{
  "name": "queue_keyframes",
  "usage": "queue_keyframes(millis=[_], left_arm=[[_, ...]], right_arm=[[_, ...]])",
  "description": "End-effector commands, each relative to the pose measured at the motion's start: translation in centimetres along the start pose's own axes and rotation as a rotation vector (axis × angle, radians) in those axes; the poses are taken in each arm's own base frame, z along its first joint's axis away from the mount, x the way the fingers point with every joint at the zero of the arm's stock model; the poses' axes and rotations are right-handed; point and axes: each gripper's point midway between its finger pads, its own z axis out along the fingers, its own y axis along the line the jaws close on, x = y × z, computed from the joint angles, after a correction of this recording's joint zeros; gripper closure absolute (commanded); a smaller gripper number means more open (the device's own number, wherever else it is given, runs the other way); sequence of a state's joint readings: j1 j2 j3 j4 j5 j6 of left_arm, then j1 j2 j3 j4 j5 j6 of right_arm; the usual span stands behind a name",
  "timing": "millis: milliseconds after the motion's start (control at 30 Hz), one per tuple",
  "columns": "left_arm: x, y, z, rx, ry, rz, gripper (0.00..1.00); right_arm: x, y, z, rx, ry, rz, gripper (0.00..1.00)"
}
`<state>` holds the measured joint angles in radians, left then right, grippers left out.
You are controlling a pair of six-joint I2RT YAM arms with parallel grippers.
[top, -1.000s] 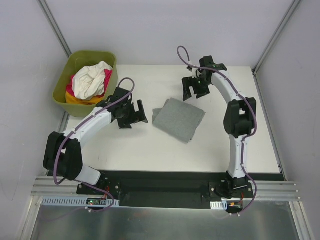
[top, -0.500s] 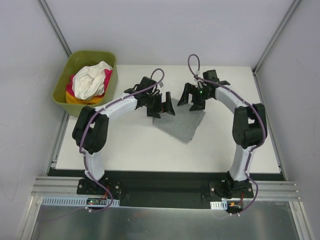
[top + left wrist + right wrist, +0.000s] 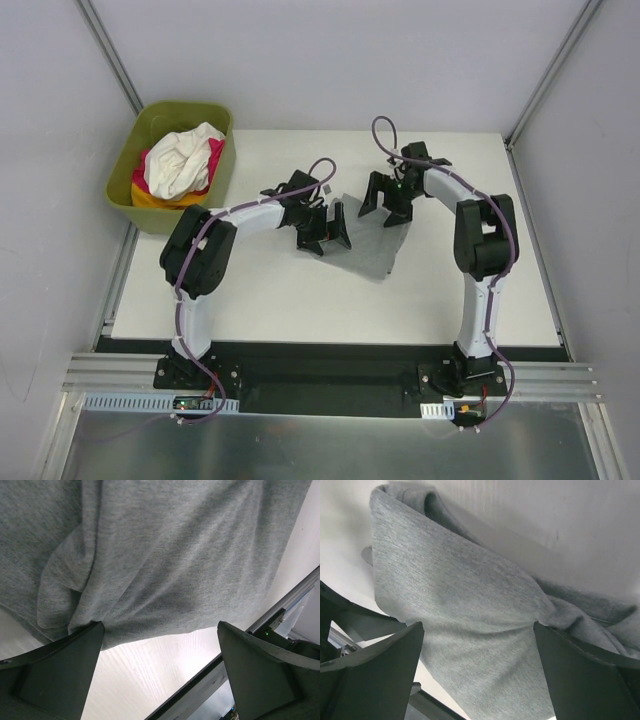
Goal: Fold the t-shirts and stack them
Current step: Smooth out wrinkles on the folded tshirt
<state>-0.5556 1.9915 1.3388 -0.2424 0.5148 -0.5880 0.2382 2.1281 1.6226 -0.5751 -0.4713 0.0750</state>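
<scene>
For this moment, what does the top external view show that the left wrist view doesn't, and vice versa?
Only the top external view: the olive-green tub holding the white, pink and orange-yellow t-shirts, the open right gripper at the grey t-shirt's far side, and both whole arms. Only the left wrist view: a soft crease bunched at one side of the grey fabric, and its edge lying on the white table between the fingers. Both: the grey t-shirt and the open left gripper at it.
</scene>
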Motion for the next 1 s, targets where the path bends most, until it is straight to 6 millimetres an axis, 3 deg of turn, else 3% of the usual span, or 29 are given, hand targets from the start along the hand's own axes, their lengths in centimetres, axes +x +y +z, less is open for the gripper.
queue_keyframes(millis=[0,67,133,233,300,367,400,433,500,567,633,700,733,833,967], left_arm=[[3.5,-0.3,0.8,-0.038,0.071,0.007,0.01],[4.3,-1.8,0.8,-0.015,0.074,0.009,0.01],[5.9,-3.6,1.2,0.001,0.097,0.048,0.01],[6.0,-5.1,-0.3,-0.004,0.037,0.114,0.01],[5.3,-6.5,-2.5,0.017,-0.032,0.149,0.01],[4.6,-7.3,-4.5,0.016,-0.105,0.178,0.01],[4.3,-7.4,-5.1,0.010,-0.132,0.188,0.01],[3.8,-7.0,-5.5,-0.010,-0.161,0.190,0.01],[3.1,-6.8,-6.4,-0.027,-0.204,0.198,0.01],[1.8,-6.2,-6.6,-0.031,-0.218,0.178,0.01],[0.3,-7.1,-6.8,0.010,-0.221,0.175,0.01],[-0.6,-7.0,-5.6,0.019,-0.193,0.169,0.01],[-1.7,-8.0,-5.7,0.037,-0.208,0.189,0.01],[-2.4,-8.7,-4.0,0.072,-0.165,0.196,0.01],[-2.3,-6.4,-0.6,0.031,-0.101,0.163,0.01]], right_arm=[[-2.3,0.2,-2.4,0.055,-0.055,-0.151,0.03],[-4.1,0.8,-4.5,0.106,-0.103,-0.207,0.03],[-4.5,0.9,-6.6,0.154,-0.127,-0.230,0.03],[-5.2,1.7,-10.2,0.193,-0.225,-0.251,0.03],[-4.8,1.8,-11.6,0.192,-0.269,-0.255,0.03],[-4.1,2.7,-14.3,0.171,-0.345,-0.232,0.03],[-2.7,1.7,-13.5,0.172,-0.336,-0.207,0.03],[-2.1,2.2,-15.0,0.156,-0.378,-0.202,0.03],[-0.8,1.4,-15.0,0.151,-0.386,-0.155,0.03],[1.7,0.3,-14.4,0.150,-0.354,-0.101,0.03],[3.8,-0.8,-13.1,0.157,-0.303,-0.067,0.03],[5.1,-1.1,-12.5,0.141,-0.279,-0.030,0.03],[6.3,-1.6,-11.6,0.130,-0.244,-0.008,0.03],[7.4,-2.2,-10.3,0.117,-0.214,0.051,0.03],[8.7,-3.2,-8.5,0.109,-0.157,0.100,0.01]])
